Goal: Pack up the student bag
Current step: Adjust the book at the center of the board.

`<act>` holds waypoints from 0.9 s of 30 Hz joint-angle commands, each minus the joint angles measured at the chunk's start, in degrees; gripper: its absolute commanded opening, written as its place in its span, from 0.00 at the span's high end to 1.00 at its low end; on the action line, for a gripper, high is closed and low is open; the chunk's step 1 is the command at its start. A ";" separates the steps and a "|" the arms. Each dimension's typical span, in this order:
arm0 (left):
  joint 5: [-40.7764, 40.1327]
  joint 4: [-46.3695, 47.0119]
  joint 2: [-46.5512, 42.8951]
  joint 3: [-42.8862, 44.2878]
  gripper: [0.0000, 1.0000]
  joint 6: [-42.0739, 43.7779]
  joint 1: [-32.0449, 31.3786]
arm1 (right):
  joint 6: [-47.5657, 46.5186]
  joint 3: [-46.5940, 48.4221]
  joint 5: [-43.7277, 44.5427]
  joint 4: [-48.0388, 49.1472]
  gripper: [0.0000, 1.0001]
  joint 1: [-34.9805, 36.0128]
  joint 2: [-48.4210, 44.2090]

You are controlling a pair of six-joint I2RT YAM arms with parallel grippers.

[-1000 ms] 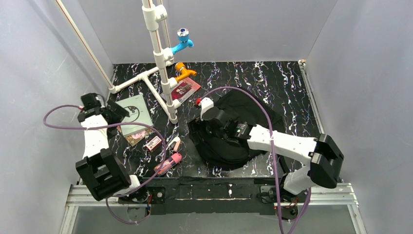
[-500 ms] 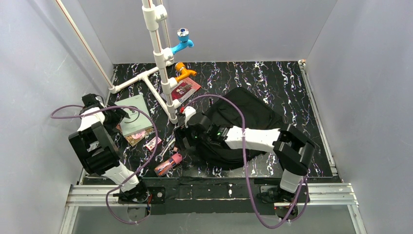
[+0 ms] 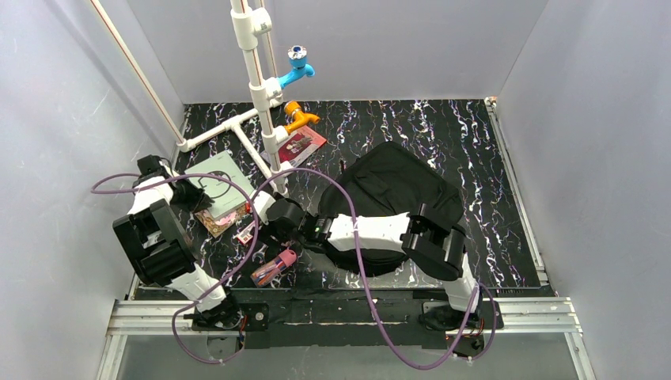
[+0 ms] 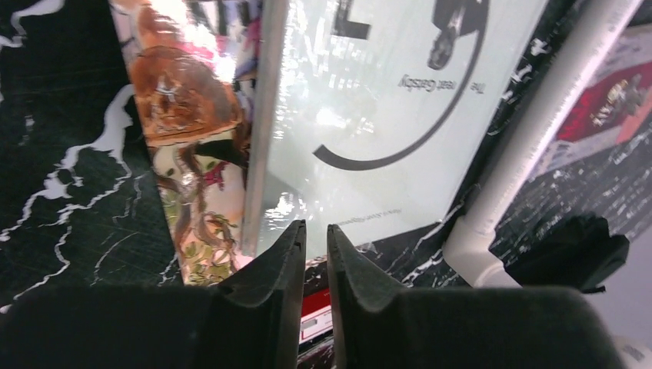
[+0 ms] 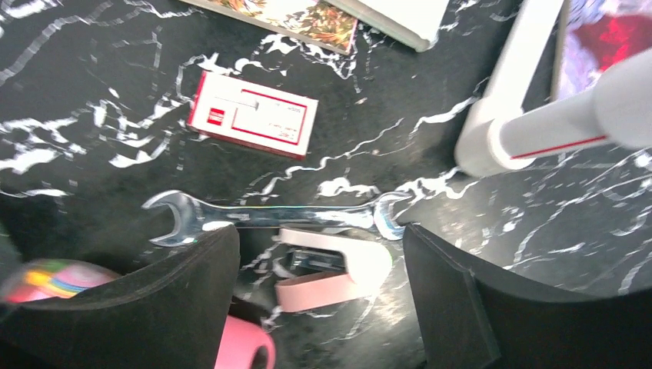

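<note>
The student bag (image 3: 399, 190), large, black and soft, lies right of centre. My right arm reaches left across it. My right gripper (image 3: 267, 215) (image 5: 319, 288) is open, and a pink stapler (image 5: 338, 270) lies on the table between its fingers, apart from both. A steel wrench (image 5: 269, 218) lies just beyond the stapler. My left gripper (image 3: 202, 199) (image 4: 315, 229) has its jaws nearly together with only a thin slit. Its tips are at the near edge of a white book (image 4: 377, 100) (image 3: 212, 176). Whether they pinch the book I cannot tell.
A red-and-white box (image 5: 251, 115) (image 3: 247, 232) lies past the wrench. A pink pencil case (image 3: 273, 267) lies nearer. An illustrated booklet (image 4: 184, 154) lies beside the white book. The white pipe stand (image 3: 261, 95) with blue (image 3: 297, 67) and orange (image 3: 299, 117) taps rises behind, by a red booklet (image 3: 302, 145).
My right arm has swung left, from over the bag to over the stapler and wrench. My left gripper's jaws have come from wide open to nearly together at the book's edge.
</note>
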 commanded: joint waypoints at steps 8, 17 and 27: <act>1.87 -0.62 -6.50 -1.20 0.70 -3.09 -1.06 | -24.60 5.15 -0.10 3.02 0.21 -0.46 3.46; 0.12 -5.16 -3.02 4.02 0.48 -3.29 -0.89 | -9.82 14.24 -0.93 1.00 0.22 -0.53 8.22; 9.05 2.16 7.35 19.04 0.44 -9.48 -1.96 | 20.43 -3.95 5.06 18.16 0.13 -0.53 -0.04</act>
